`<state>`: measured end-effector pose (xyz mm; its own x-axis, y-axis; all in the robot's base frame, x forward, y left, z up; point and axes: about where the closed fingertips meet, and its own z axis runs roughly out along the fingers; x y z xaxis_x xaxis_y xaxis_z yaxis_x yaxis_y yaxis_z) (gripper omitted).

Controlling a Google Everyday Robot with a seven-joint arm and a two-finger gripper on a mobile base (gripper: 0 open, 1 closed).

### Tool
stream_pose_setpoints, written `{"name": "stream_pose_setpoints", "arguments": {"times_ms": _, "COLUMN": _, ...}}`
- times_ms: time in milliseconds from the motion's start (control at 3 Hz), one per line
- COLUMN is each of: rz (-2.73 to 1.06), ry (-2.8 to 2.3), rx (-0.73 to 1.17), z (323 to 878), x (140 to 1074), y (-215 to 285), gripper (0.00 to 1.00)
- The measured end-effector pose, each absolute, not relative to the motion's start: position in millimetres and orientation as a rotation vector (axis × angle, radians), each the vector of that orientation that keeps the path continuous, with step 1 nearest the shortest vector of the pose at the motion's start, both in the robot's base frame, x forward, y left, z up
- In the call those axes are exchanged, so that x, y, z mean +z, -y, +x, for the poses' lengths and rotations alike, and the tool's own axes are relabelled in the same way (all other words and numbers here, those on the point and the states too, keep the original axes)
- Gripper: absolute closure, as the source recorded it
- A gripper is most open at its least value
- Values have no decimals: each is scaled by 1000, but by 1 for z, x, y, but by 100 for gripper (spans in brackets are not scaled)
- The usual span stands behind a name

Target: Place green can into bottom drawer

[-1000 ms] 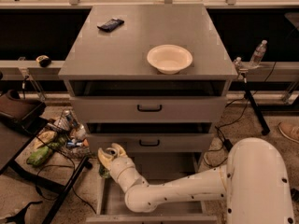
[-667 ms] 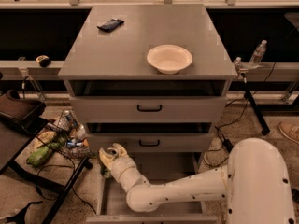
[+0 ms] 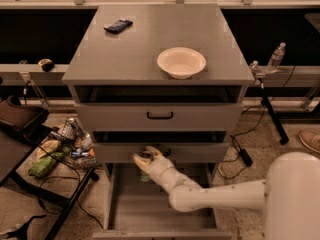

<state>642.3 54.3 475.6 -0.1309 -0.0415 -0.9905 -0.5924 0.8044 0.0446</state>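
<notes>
The bottom drawer (image 3: 150, 209) is pulled out toward me, and its grey floor shows bare. My gripper (image 3: 146, 159) hangs over the drawer's back left part, just in front of the middle drawer's front. The green can (image 3: 144, 176) shows as a small green patch right under the fingers, above the drawer floor. The fingers look closed around its top. Most of the can is hidden by the gripper and the white wrist.
A white bowl (image 3: 181, 62) and a dark flat packet (image 3: 118, 25) lie on the cabinet top. The two upper drawers have black handles (image 3: 160, 115). A cluttered wire rack (image 3: 60, 149) stands left of the cabinet. A water bottle (image 3: 276, 56) stands at the right.
My gripper has moved right, from beside the drawer's left edge to over the drawer's back part. The green patch now shows beneath it.
</notes>
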Motion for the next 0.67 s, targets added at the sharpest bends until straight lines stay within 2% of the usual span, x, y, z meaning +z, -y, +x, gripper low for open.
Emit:
{"name": "stream_pose_setpoints", "arguments": {"times_ms": 333, "rz": -596, "ry": -1725, "rx": 514, "z": 649, "x": 452, "y": -9, "gripper": 100}}
{"name": "stream_pose_setpoints", "arguments": {"times_ms": 667, "rz": -621, "ry": -1726, "rx": 564, "z": 641, "x": 451, "y": -19, "gripper": 100}}
